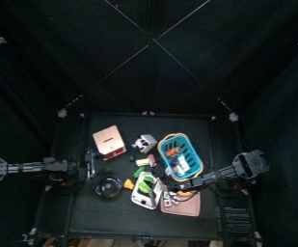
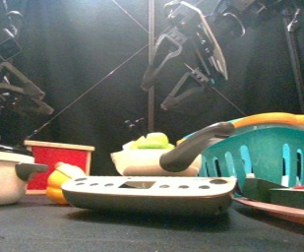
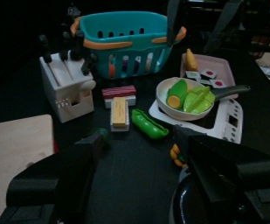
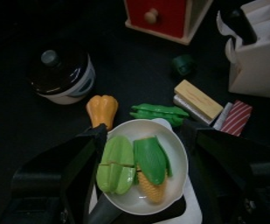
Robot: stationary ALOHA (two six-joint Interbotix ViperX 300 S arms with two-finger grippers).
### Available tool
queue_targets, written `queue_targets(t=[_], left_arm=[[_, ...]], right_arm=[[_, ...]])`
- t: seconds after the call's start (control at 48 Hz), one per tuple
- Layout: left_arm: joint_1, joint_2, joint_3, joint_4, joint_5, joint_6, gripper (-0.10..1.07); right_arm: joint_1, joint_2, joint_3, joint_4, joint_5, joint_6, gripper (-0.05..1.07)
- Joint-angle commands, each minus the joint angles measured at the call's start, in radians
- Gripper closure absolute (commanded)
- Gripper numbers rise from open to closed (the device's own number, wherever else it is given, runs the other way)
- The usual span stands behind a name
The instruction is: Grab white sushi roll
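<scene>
Both arms hang above the crowded tabletop (image 1: 80,207), and each wrist view shows something the other misses. The left gripper (image 3: 140,144) has its jaws spread wide with nothing between them; its camera looks across to a teal basket (image 3: 125,39), a white knife block (image 3: 67,83), a white pan (image 3: 190,94) of green vegetables and, beyond it, a pink tray (image 3: 215,68) carrying small pieces. The white sushi roll cannot be picked out for certain; the tray's pieces are too small to tell. The right gripper (image 4: 148,131), also wide apart and empty, hovers directly over the same pan. Its view shows a round white pot (image 4: 65,74), a red box (image 4: 166,16) and an orange piece (image 4: 100,109) beside a green pea pod (image 4: 158,111). The front view shows the pan's long handle crossing before the basket, with the pink tray at the lower right.
</scene>
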Motion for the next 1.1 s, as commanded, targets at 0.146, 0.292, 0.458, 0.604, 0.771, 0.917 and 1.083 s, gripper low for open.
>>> queue_targets(t=[0.146, 0.292, 0.458, 0.604, 0.771, 0.917, 1.083], left_arm=[[-0.002, 0.003, -0.020, -0.002, -0.005, 0.002, -0.01], [-0.002, 0.003, -0.020, -0.002, -0.005, 0.000, -0.01], [-0.002, 0.003, -0.020, -0.002, -0.005, 0.002, -0.01], [0.005, 0.003, -0.020, 0.002, -0.005, 0.002, -0.01], [0.009, 0.003, -0.021, 0.000, -0.005, 0.003, -0.01], [0.017, 0.003, -0.021, 0.002, -0.005, 0.003, -0.01], [0.026, 0.003, -0.021, 0.002, -0.002, 0.003, -0.01]], right_arm=[[-0.006, -0.118, 0.009, -0.037, 0.005, -0.002, 0.04], [-0.031, -0.204, 0.032, -0.031, 0.029, 0.014, 0.04], [-0.075, -0.313, 0.074, 0.041, 0.028, -0.003, 0.04], [-0.166, -0.410, 0.147, 0.163, 0.012, -0.005, 0.04], [-0.256, -0.477, 0.229, 0.304, 0.011, -0.023, 0.04], [-0.287, -0.483, 0.238, 0.420, 0.060, -0.126, 0.04], [-0.305, -0.454, 0.196, 0.597, 0.189, -0.318, 0.04]])
